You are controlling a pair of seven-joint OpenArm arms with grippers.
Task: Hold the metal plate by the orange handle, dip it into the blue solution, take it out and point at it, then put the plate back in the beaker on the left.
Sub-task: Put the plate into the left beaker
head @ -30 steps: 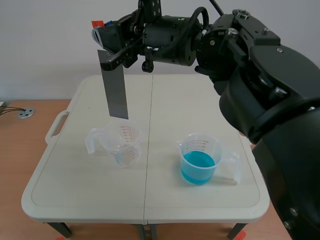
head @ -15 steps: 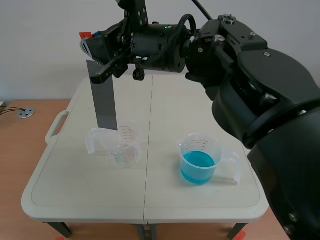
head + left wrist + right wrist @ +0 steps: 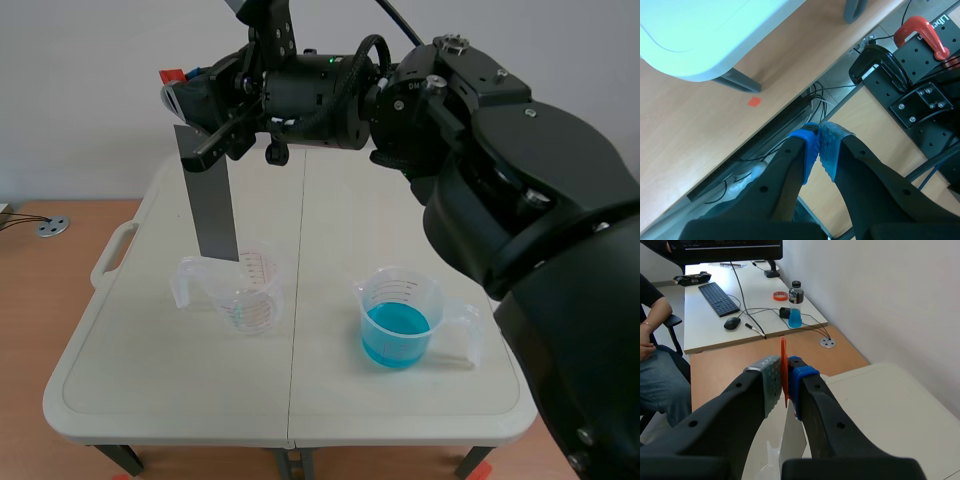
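**Plate hanging over the left beaker, right claw clamping its handle**

The right arm is reaching in from the right and stretching across the upper part of the scene view. Its claw [image 3: 188, 88] is squeezing the orange handle [image 3: 172, 75] between its two pads. In the right wrist view the same claw [image 3: 784, 371] is showing the thin orange handle [image 3: 784, 357] pressed edge-on between a grey pad and a blue pad.

The metal plate [image 3: 211, 200] is hanging down from that handle, tilting slightly, with its lower end sitting at the rim of the clear empty beaker [image 3: 243, 292] on the left half of the bench [image 3: 330, 200]. Whether the tip is passing inside the rim is impossible to tell.

The second beaker [image 3: 415, 290] is standing on the right half of the bench, well apart from the first one, and is holding the blue solution [image 3: 397, 335].

The left claw [image 3: 820, 142] is pointing down at the floor beside a corner of the bench [image 3: 690, 30]. Its blue pads are meeting with nothing between them. A red clamp [image 3: 920, 31] and a black clamp [image 3: 880, 65] are sitting on a black plate ahead of it.

Past the right claw, a keyboard [image 3: 716, 296] is lying and a bottle [image 3: 795, 305] of blue liquid is standing on another bench.
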